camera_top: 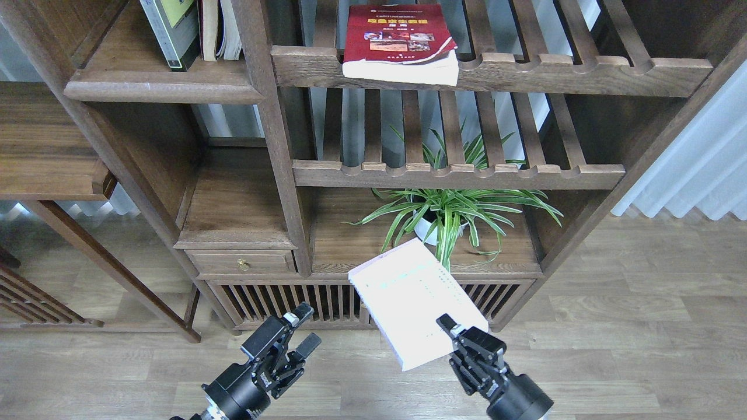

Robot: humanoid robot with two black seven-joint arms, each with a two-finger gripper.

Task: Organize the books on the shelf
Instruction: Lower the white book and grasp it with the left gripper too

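Potted spider plant point(446, 213) (white pot) under slatted rack point(461, 174)

The right gripper point(452, 328) clamped the pale book point(415, 298) by its lower corner, low before the cabinet point(327, 294); the left gripper point(304, 328) stood open beside it. The red book point(400, 42) lay on a slatted rack point(525, 65).

Solid dark-brown wooden shelf board point(157, 87): visible grain, satin sheen on my feed. Dark red paperback with yellow title point(400, 36): glossy cover, matt paper edge. Pale lavender-white paperback point(411, 297): smooth, faint gloss. Both my grippers, right point(461, 338) and left point(300, 329): matt black plastic or metal. Plank floor point(613, 350): wood-look, low sheen.
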